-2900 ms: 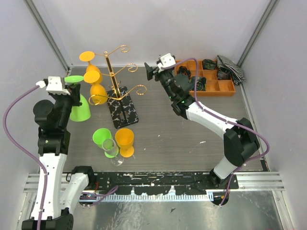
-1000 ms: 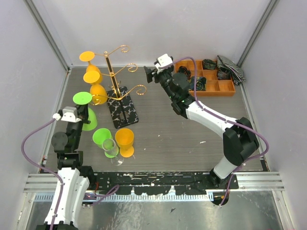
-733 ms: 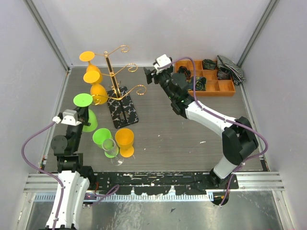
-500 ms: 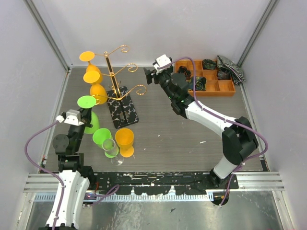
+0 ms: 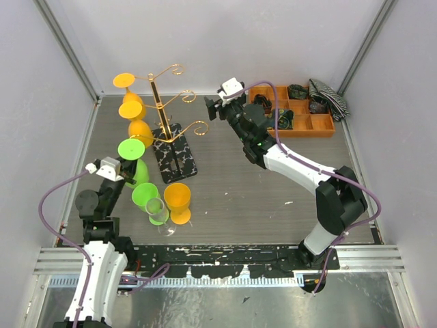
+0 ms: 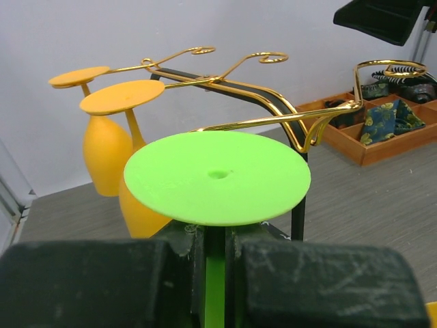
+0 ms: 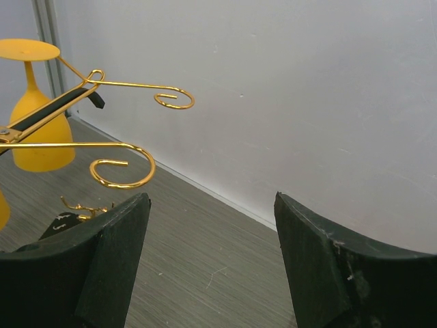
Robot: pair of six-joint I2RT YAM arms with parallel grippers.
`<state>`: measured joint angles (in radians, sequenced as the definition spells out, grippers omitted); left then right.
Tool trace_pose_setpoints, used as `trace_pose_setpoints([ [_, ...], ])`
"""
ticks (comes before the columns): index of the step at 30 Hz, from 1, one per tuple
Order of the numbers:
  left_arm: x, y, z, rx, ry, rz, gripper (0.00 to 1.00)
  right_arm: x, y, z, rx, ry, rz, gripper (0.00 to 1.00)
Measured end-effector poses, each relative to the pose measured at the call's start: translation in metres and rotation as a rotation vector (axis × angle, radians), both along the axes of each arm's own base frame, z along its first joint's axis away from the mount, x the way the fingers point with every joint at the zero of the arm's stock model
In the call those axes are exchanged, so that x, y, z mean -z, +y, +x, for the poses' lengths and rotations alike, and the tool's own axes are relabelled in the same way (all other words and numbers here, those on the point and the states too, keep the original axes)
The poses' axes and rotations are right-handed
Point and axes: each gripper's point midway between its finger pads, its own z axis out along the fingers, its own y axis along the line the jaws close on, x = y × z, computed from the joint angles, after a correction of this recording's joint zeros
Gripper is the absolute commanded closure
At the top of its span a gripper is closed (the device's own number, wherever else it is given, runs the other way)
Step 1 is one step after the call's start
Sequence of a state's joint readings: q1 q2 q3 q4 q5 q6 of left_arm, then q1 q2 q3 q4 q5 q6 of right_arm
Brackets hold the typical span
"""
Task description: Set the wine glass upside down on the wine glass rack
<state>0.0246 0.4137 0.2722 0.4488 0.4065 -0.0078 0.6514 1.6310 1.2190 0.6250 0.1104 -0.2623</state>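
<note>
The grey wood-grain bench (image 5: 232, 184) carries the wine glass rack (image 5: 175, 157) on its marbled base, a green glass (image 5: 145, 195), clear glass (image 5: 158, 213) and orange glass (image 5: 177, 198) clustered together, and a wooden tray (image 5: 319, 123) far right.

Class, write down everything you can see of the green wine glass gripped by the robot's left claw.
The green wine glass looks like opaque bright-green plastic. It is upside down: its flat round foot, with a small central dimple, faces up and the bowl hangs below. The left claw is shut on its stem just beneath the foot. It is beside the wine glass rack, not yet hung.
</note>
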Motion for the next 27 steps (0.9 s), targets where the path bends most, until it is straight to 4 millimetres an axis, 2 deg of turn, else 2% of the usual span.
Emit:
trace_pose_setpoints([
  [12, 0.005, -0.016, 0.013, 0.099, 0.013, 0.009, 1.0, 0.003, 0.001, 0.001, 0.001, 0.007, -0.007, 0.21],
  [20, 0.005, -0.019, 0.024, 0.119, 0.007, -0.008, 0.99, 0.004, 0.0, 0.001, 0.001, 0.007, -0.009, 0.21],
  [23, 0.006, -0.017, 0.03, 0.107, 0.009, -0.017, 0.97, 0.004, 0.001, 0.001, 0.002, 0.006, -0.012, 0.2],
  [27, 0.006, -0.01, 0.039, 0.068, 0.012, -0.036, 0.88, 0.007, 0.0, 0.002, 0.005, 0.009, -0.021, 0.2],
])
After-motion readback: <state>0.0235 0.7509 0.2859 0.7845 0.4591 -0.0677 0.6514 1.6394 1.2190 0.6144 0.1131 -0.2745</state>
